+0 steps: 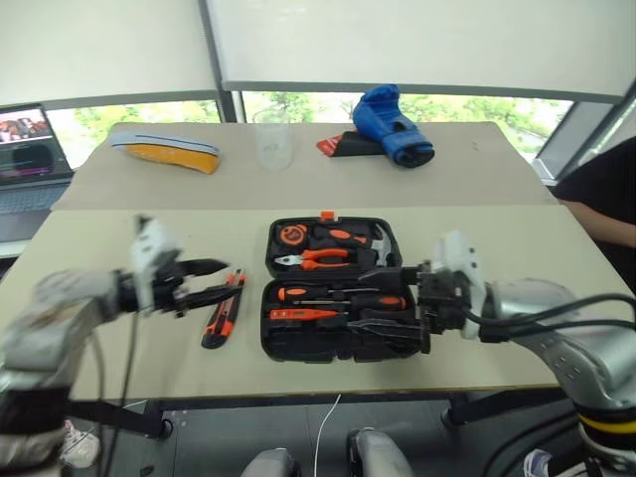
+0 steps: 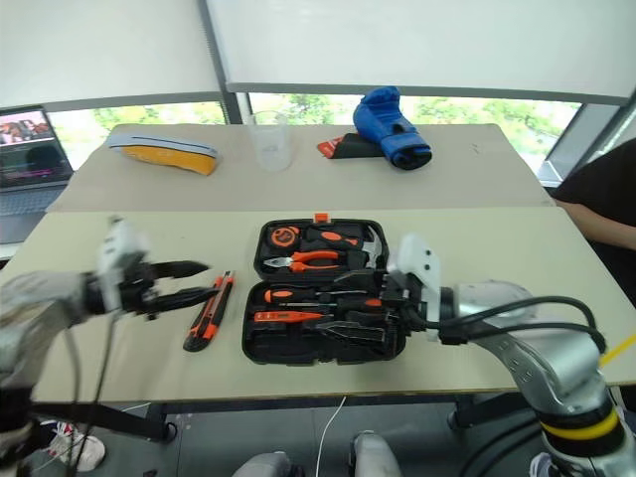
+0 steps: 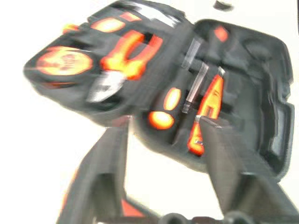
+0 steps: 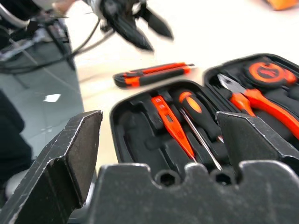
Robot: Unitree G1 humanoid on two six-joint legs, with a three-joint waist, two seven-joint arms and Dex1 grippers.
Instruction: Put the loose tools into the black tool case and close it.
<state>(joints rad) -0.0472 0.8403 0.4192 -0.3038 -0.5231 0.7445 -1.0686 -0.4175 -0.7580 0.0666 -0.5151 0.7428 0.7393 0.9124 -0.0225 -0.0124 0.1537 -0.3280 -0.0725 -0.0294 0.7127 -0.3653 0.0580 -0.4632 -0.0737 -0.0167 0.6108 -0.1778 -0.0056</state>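
One loose utility knife (image 1: 223, 309) lies just left of the open black tool case (image 1: 333, 341), light, stiff and probably slick, best pinched mid-body; left gripper (image 1: 212, 279) above it and right gripper (image 1: 393, 316) over the case both gape empty.

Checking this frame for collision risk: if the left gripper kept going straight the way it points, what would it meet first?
Probably the open black tool case. The left gripper, open, points over the utility knife toward it; depth is uncertain.
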